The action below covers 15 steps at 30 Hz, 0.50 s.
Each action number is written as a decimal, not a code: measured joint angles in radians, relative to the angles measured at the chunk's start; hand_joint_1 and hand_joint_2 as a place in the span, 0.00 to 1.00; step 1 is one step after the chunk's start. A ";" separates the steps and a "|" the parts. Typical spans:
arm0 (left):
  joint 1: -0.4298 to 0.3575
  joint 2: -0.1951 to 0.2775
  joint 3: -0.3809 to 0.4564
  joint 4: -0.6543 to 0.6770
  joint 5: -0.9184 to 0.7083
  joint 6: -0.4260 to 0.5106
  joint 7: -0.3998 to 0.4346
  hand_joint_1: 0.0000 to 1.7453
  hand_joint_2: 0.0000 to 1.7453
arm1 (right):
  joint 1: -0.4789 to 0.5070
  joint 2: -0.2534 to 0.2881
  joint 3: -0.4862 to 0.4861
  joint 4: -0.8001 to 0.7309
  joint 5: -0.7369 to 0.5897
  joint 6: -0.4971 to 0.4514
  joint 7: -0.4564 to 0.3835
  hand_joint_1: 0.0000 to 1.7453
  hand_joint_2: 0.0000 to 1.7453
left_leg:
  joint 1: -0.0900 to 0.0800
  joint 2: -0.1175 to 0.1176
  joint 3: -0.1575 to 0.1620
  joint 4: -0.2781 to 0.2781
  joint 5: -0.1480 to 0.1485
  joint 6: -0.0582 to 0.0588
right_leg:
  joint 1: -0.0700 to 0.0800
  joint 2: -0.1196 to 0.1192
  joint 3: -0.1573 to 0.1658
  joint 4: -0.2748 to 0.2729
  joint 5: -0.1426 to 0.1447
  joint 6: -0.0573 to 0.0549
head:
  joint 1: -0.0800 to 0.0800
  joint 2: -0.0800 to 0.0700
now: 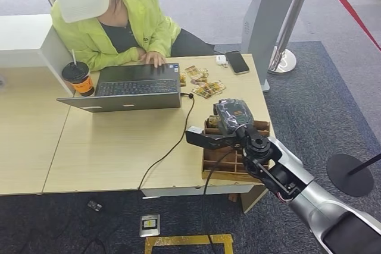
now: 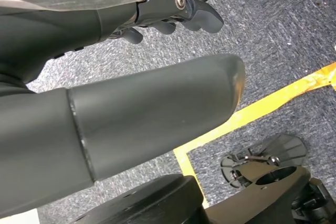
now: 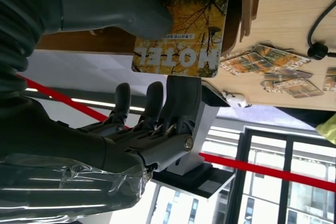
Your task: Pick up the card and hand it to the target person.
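A card (image 3: 180,30) printed with autumn trees and the word HOTEL stands in a wooden card holder (image 1: 233,162) at the table's near right corner. My right hand (image 1: 229,124) hovers over that holder with its plastic-wrapped back upward. In the right wrist view the thumb (image 3: 118,9) overlaps one corner of the card, and the fingers (image 3: 178,98) sit just off its opposite edge, spread apart. The card is still in its slot. A person (image 1: 116,22) in a lime jacket and white cap sits across the table, one hand resting on the edge of a laptop. My left hand (image 2: 118,108) hangs over the carpet, holding nothing.
An open laptop (image 1: 134,87) stands in front of the person, and its black cable (image 1: 171,147) trails off the near table edge. Loose cards (image 1: 206,87), a phone (image 1: 237,62) and a coffee cup (image 1: 78,78) lie on the table. A grey kiosk (image 1: 269,10) and a red rope barrier stand at the far right.
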 joint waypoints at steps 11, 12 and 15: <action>0.000 0.000 0.000 0.000 -0.002 -0.002 0.001 0.00 0.00 | -0.006 0.002 0.001 0.015 0.001 -0.005 0.000 0.55 1.00 | 0.000 0.000 0.000 0.000 0.000 0.000 | 0.000 0.000 0.000 0.000 0.000 0.000 | 0.000 0.000; 0.000 0.000 0.000 0.000 -0.002 -0.002 0.002 0.00 0.00 | -0.006 0.002 0.001 0.015 0.001 -0.006 0.000 0.55 1.00 | 0.000 0.000 0.000 0.000 0.000 0.000 | 0.000 0.000 0.000 0.000 0.000 0.000 | 0.000 0.000; -0.001 0.000 0.000 0.000 -0.002 -0.002 0.003 0.00 0.00 | -0.007 0.002 0.001 0.015 0.001 -0.006 0.001 0.56 1.00 | 0.000 0.000 0.000 0.000 0.000 0.000 | 0.000 0.000 0.000 0.000 0.000 0.000 | 0.000 0.000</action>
